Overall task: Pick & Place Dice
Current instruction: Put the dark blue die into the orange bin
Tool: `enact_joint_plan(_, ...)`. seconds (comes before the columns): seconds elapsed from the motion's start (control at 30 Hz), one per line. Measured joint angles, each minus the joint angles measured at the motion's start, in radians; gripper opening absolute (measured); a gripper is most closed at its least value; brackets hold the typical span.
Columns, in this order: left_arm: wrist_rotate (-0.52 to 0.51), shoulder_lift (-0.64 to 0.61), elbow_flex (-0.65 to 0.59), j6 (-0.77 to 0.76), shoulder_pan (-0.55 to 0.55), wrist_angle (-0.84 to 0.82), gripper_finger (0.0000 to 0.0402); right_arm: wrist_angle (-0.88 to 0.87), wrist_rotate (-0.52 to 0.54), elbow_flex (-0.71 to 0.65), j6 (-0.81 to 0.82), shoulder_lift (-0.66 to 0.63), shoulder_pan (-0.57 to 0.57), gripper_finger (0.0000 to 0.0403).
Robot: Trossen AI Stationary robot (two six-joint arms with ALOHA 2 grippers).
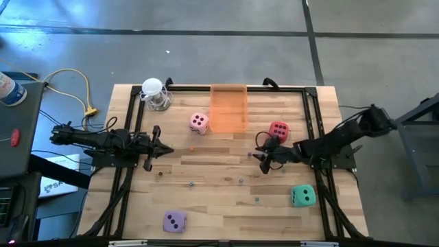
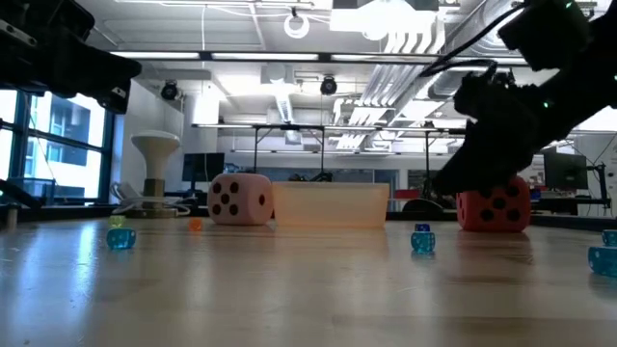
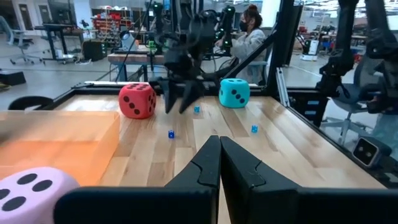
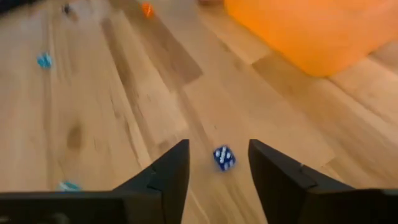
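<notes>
Right gripper beside the red die — nearer arm.
Your jaws stand open, empty — die lies up-frame; left gripper waits closed.

orange bin at table's far edge | pink die just left of bin | red die right of bin | right gripper beside red die | teal die, purple die well nearer than bin | left gripper left of bin

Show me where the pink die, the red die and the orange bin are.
pink die [image 1: 199, 123], high view, on its top face.
red die [image 1: 280, 128], high view, on its top face.
orange bin [image 1: 228, 88], high view, on its far rim.
</notes>
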Motion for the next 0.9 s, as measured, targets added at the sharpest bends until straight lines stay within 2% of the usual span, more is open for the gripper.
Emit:
enact_joint_plan(0.2,-0.008,0.0,0.0,-0.059,0.0,0.001,0.0,0.043,0.022,0.0,-0.055,0.124,0.0,0.0178)
enact_joint_plan(0.47,-0.009,0.0,0.0,-0.077,0.0,0.001,0.0,0.194,0.003,0.0,-0.185,0.242,-0.001,0.018)
enact_joint_plan(0.9,-0.009,0.0,0.0,-0.079,0.0,0.0,0.0,0.233,-0.07,0.001,-0.202,0.289,-0.06,0.0182)
